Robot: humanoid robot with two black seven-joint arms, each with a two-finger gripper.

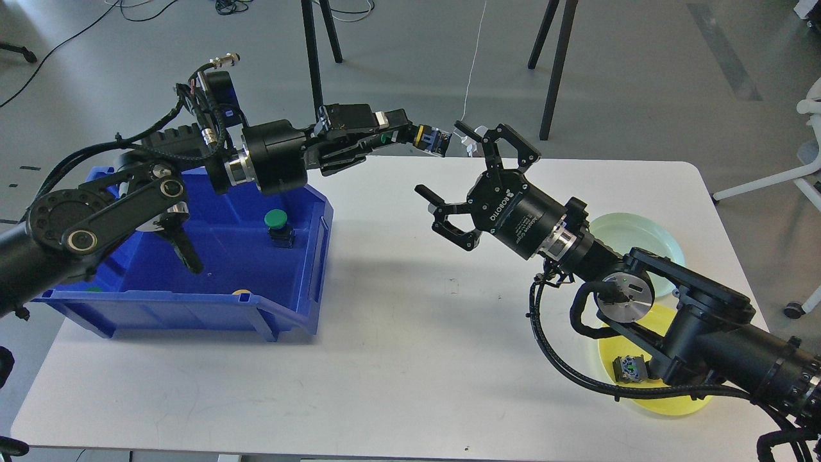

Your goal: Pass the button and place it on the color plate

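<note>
My left gripper (410, 135) is shut on a button (431, 140) with a black body, a yellow ring and a green cap, and holds it out above the table's far edge. My right gripper (449, 163) is open, its jaws wide, just right of and below that button without touching it. A pale green plate (660, 240) and a yellow plate (667, 404) lie at the right, partly hidden by my right arm. A button (628, 369) lies on the yellow plate.
A blue bin (192, 301) stands at the left and holds a green-capped button (277, 226) and others, partly hidden. Black tripod legs (551, 70) stand on the floor behind the white table (410, 359).
</note>
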